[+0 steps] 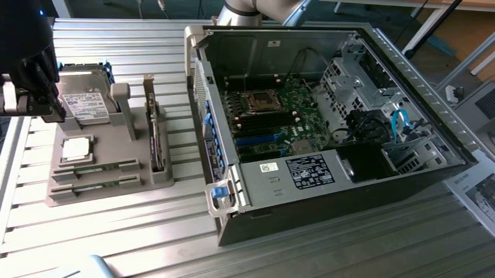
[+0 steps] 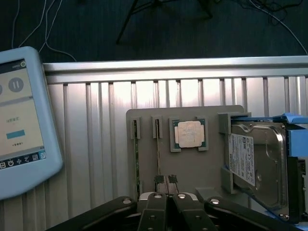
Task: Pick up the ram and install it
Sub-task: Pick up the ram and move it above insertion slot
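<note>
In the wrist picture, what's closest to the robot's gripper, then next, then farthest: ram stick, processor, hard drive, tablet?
1. The ram stick nearer the processor, slotted in the tray, its end by the gripper.
2. The processor, seated mid-tray.
3. The hard drive, at the tray's end.
4. The tablet, off the tray.

Ram [image 1: 97, 169] green; holder [image 2: 192, 168] plain grey; hard drive [image 2: 262, 168] silver, label [image 2: 240, 161] white; surface [image 1: 116, 231] ribbed silver; computer case [image 1: 309, 225] black

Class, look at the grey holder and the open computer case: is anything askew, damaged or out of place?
Nothing stands out. The ram sticks, processor chip, hard drive and expansion card sit squarely in the holder; the computer case lies open.
</note>
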Controlling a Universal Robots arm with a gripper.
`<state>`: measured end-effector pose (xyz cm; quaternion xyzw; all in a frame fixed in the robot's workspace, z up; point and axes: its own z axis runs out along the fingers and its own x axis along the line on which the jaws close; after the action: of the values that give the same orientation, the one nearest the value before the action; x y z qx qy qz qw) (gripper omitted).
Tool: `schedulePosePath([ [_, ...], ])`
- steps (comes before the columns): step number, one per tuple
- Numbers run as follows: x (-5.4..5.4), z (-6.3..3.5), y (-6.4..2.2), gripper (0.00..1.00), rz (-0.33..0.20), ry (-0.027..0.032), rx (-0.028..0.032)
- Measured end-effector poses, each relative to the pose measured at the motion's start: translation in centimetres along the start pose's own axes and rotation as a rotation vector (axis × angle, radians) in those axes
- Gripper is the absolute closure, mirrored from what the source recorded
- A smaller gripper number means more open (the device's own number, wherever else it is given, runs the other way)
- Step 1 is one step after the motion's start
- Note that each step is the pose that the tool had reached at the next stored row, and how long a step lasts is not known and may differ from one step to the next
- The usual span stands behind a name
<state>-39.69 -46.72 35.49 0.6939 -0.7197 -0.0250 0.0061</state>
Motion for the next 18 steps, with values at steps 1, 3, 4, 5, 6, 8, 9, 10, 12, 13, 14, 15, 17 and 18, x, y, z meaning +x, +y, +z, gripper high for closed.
schedulePosePath([
  [1, 0.0, 0.18, -0.01, 0.89, 0.0, 0.0001, -0.0001],
  [3, 0.2, 0.65, -0.03, 0.89, 0.0, 0.0, 0.0],
  [4, 0.2, 0.86, -0.05, 0.89, 0.0, 0.0, 0.0],
  [5, 0.3, 1.03, -0.05, 0.89, 0.0, 0.0, 0.0],
  [6, 0.3, 1.17, -0.06, 0.89, 0.0, 0.0, 0.0],
  [8, 0.4, 1.54, -0.08, 0.89, 0.0, 0.0, 0.0],
  [9, 0.5, 1.7, -0.09, 0.89, 0.0, 0.0, 0.0],
  [10, 0.5, 1.91, -0.1, 0.89, 0.0, 0.0, 0.0],
  [12, 0.6, 2.19, -0.12, 0.89, 0.0, -0.0001, 0.0],
  [13, 0.6, 2.35, -0.13, 0.89, 0.0, 0.0, 0.0],
  [14, 0.7, 2.56, -0.14, 0.89, 0.0, 0.0, 0.0],
  [15, 0.7, 2.7, -0.15, 0.89, 0.0, 0.0, -0.0001],
  [17, 0.9, 3.09, -0.17, 0.89, 0.0, 0.0, 0.0],
  [18, 0.9, 3.28, -0.18, 0.89, 0.0, 0.0, 0.0],
])
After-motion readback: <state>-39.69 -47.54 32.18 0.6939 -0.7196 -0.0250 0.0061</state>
